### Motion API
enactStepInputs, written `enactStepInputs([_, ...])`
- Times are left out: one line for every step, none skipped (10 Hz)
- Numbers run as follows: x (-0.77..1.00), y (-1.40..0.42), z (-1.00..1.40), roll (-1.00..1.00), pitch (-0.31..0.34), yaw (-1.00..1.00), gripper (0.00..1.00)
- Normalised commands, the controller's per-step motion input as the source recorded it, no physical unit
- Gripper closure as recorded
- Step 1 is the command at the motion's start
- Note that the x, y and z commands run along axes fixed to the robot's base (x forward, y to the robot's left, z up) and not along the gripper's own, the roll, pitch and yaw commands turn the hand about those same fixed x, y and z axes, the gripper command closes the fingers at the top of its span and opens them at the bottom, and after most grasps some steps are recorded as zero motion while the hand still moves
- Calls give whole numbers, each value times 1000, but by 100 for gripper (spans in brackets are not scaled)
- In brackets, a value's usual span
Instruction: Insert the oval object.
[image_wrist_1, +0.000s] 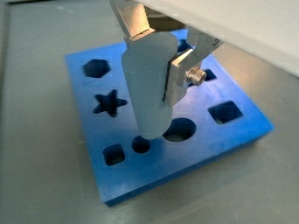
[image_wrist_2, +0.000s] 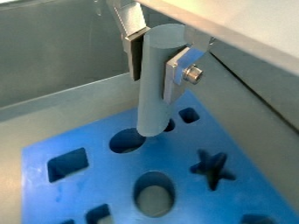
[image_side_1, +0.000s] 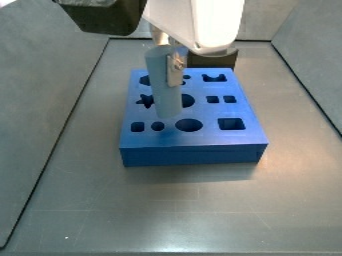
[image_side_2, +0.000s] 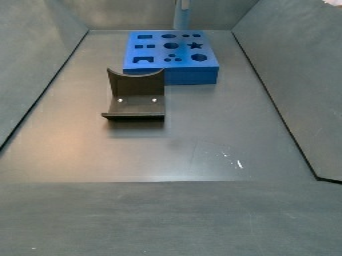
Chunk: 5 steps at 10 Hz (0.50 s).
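The gripper (image_wrist_1: 159, 58) is shut on the oval object (image_wrist_1: 147, 92), a tall, slim, pale grey-blue peg held upright; both also show in a wrist view, gripper (image_wrist_2: 156, 61) and peg (image_wrist_2: 156, 92). The silver fingers (image_wrist_1: 179, 75) clamp its upper half. The peg's lower end is a little above the top face of the flat blue block (image_wrist_1: 211, 140), next to a small round hole (image_wrist_1: 142, 145) and an oval hole (image_wrist_1: 179, 130). The tip has not entered a hole. In both side views the peg (image_side_1: 164, 80) (image_side_2: 182, 15) stands over the block (image_side_1: 194, 148) (image_side_2: 201, 72).
The block has other holes: a star (image_wrist_1: 108, 103), a hexagon (image_wrist_1: 96, 66) and squares (image_wrist_1: 225, 111). The dark fixture (image_side_2: 134, 97) stands on the grey floor in front of the block. Grey walls (image_side_2: 40, 80) enclose the floor.
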Motion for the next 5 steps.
enactStepInputs([586, -69, -269, 0, 0, -540, 100])
enactStepInputs([517, -57, -286, 0, 0, -594, 100])
enactStepInputs([351, -20, -294, 30, 3, -709, 100])
enactStepInputs([191, 0, -331, 40, 0, -831, 100])
enactStepInputs([114, 0, -351, 46, 0, -889, 100])
